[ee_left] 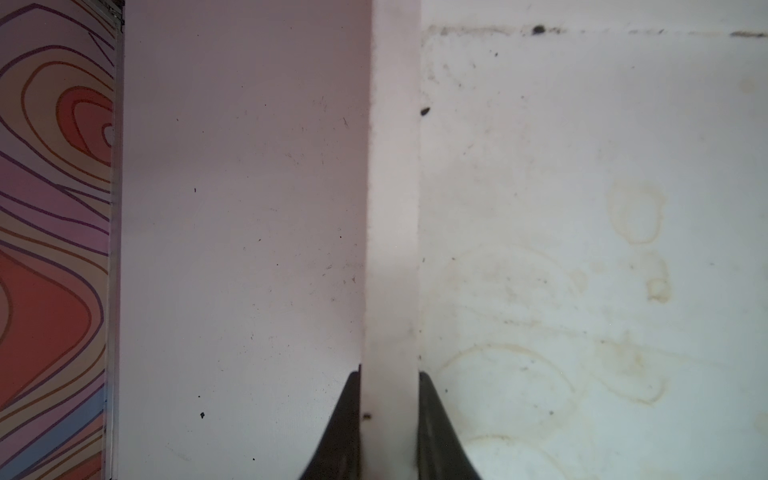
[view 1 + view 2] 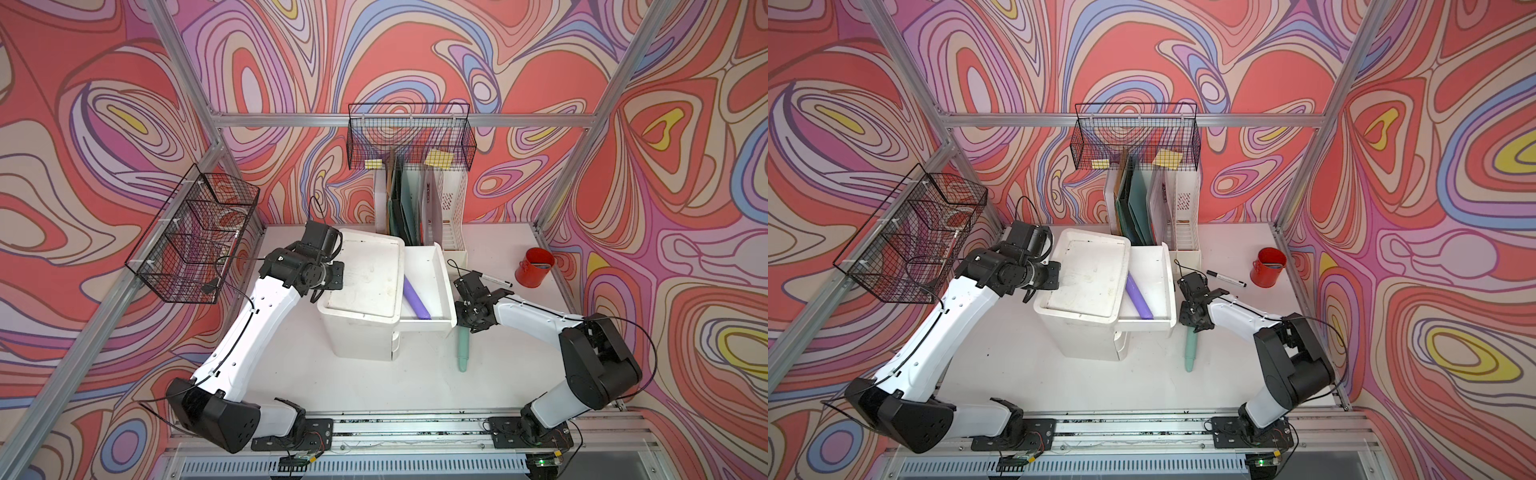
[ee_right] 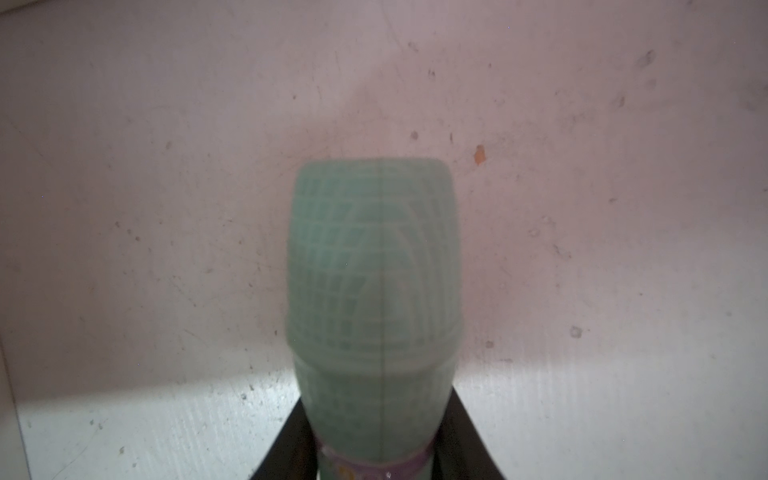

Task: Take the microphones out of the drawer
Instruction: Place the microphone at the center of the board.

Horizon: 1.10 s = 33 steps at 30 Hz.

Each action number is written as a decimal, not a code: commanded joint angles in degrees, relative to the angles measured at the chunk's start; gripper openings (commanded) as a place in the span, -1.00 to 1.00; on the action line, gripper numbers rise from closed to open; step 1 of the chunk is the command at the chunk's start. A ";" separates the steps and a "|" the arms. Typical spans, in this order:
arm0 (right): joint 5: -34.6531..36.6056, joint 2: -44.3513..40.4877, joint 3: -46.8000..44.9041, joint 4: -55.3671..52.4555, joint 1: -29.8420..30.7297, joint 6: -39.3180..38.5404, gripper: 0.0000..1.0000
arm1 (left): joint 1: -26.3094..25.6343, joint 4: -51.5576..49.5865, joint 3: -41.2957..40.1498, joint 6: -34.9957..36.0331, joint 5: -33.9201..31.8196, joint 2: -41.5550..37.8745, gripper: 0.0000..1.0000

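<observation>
A white drawer unit (image 2: 361, 291) stands mid-table with its top drawer (image 2: 426, 325) pulled out to the right. A purple rod-shaped thing (image 2: 415, 297) lies inside the drawer. The teal microphone (image 2: 464, 347) (image 2: 1191, 347) is outside the drawer, just off its front right corner and low over the table. My right gripper (image 2: 466, 322) (image 3: 378, 395) is shut on it just behind its meshed head (image 3: 376, 270). On the unit's left side, my left gripper (image 2: 338, 276) (image 1: 389, 372) is shut on the raised rim (image 1: 392, 208) of the unit's top.
A red cup (image 2: 535, 268) and a black marker (image 2: 494, 279) lie at the right rear of the table. A white file organizer (image 2: 419, 199) stands behind the drawer unit, under a wire basket (image 2: 409, 137). Another wire basket (image 2: 195, 237) hangs on the left.
</observation>
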 commanded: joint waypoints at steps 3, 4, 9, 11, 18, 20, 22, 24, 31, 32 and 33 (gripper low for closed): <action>0.03 0.61 -0.03 0.80 -0.26 1.00 -0.34 | 0.64 0.72 0.04 0.37 -4.86 -0.63 -1.00; 0.07 0.56 -0.01 0.86 -0.27 1.13 -0.30 | 0.63 0.72 0.07 0.40 -4.91 -0.63 -1.00; 0.18 0.68 -0.03 0.95 -0.29 1.25 -0.18 | 0.65 0.72 0.16 0.36 -4.91 -0.63 -1.00; 0.27 0.71 -0.06 0.95 -0.25 1.22 -0.14 | 0.63 0.70 0.15 0.36 -4.95 -0.63 -1.00; 0.68 0.59 0.00 0.91 -0.33 1.22 -0.03 | 0.61 0.72 0.16 0.09 -4.99 -0.80 -1.00; 0.75 0.58 0.21 0.76 -0.26 1.06 -0.03 | 0.63 0.72 0.08 0.02 -4.93 -0.89 -1.00; 0.71 0.44 0.81 0.45 -0.28 0.81 -0.02 | 0.61 0.72 -0.05 0.01 -4.99 -0.89 -1.00; 0.83 0.03 1.83 -0.36 -0.28 0.44 -0.01 | 0.69 0.63 0.07 0.01 -4.91 -0.89 -1.00; 2.88 -3.83 7.33 -4.67 -0.26 -2.12 0.05 | 0.66 0.55 0.07 0.01 -5.15 -0.89 -1.00; 3.43 -4.60 8.28 -5.43 -0.30 -2.83 0.06 | 0.62 0.56 -0.01 0.01 -5.17 -0.88 -1.00; 3.80 -5.29 9.24 -6.00 -0.28 -3.65 0.08 | 0.60 0.50 -0.02 0.01 -5.17 -0.85 -1.00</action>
